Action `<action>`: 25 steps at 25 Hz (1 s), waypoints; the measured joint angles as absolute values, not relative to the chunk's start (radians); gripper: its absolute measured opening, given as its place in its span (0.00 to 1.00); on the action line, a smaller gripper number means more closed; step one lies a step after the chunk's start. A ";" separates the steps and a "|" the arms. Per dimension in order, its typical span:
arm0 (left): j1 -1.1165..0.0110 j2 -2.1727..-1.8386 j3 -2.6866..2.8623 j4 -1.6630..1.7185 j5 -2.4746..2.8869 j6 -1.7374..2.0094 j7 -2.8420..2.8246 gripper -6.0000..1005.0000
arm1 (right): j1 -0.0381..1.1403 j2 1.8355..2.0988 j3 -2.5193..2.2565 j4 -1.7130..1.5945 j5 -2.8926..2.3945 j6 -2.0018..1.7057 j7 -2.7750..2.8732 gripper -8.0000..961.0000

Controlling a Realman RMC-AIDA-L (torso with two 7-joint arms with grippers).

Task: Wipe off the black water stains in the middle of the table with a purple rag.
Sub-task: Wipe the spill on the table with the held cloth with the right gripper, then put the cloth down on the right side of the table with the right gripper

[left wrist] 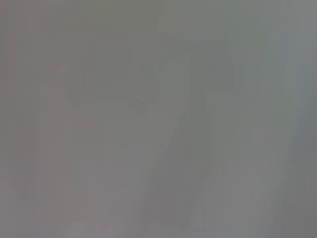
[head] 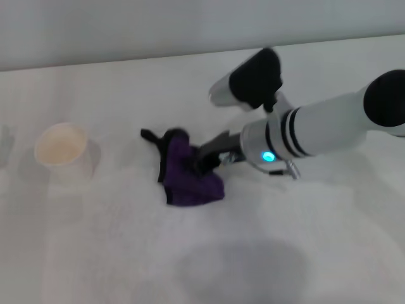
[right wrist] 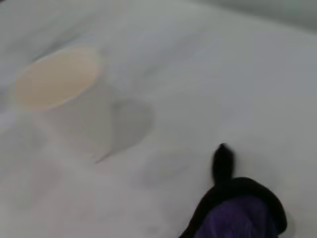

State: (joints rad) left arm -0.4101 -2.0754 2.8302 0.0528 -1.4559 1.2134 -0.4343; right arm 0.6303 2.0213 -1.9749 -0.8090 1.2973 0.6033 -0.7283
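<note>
The purple rag (head: pixel 188 170) lies bunched on the white table (head: pixel 285 240) near its middle, its black tab (head: pixel 149 135) pointing left. My right gripper (head: pixel 207 158) comes in from the right and is pressed into the rag, shut on it. In the right wrist view the rag (right wrist: pixel 237 218) shows with its black edging and tab, and the table (right wrist: pixel 237 89) beyond it. No black water stains show in any view; the rag covers the spot beneath it. The left gripper is out of view, and the left wrist view shows only a blank grey field.
A cream cup (head: pixel 61 151) stands upright at the left of the table, well apart from the rag; the cup (right wrist: pixel 59 89) also shows in the right wrist view. The table's far edge meets a grey wall (head: pixel 126 25).
</note>
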 joint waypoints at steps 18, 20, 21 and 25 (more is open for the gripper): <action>-0.415 -2.074 2.830 0.036 -1.471 1.223 -0.433 0.88 | 0.484 2.004 -1.461 -0.871 1.031 0.841 -0.792 0.13; -0.416 -2.074 2.830 0.027 -1.472 1.223 -0.433 0.88 | 0.458 2.003 -1.420 -0.919 0.999 0.901 -0.802 0.14; -0.416 -2.074 2.830 0.025 -1.472 1.223 -0.434 0.88 | 0.446 2.003 -1.409 -0.942 0.986 0.924 -0.805 0.14; -0.415 -2.073 2.830 0.022 -1.474 1.223 -0.434 0.88 | 0.438 2.003 -1.402 -0.990 0.943 1.005 -0.806 0.16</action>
State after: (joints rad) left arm -0.4148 -2.0731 2.8302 0.0216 -1.4737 1.2228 -0.4339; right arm 0.4379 2.0030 -1.4017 -0.9902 0.9431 1.0047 -0.8061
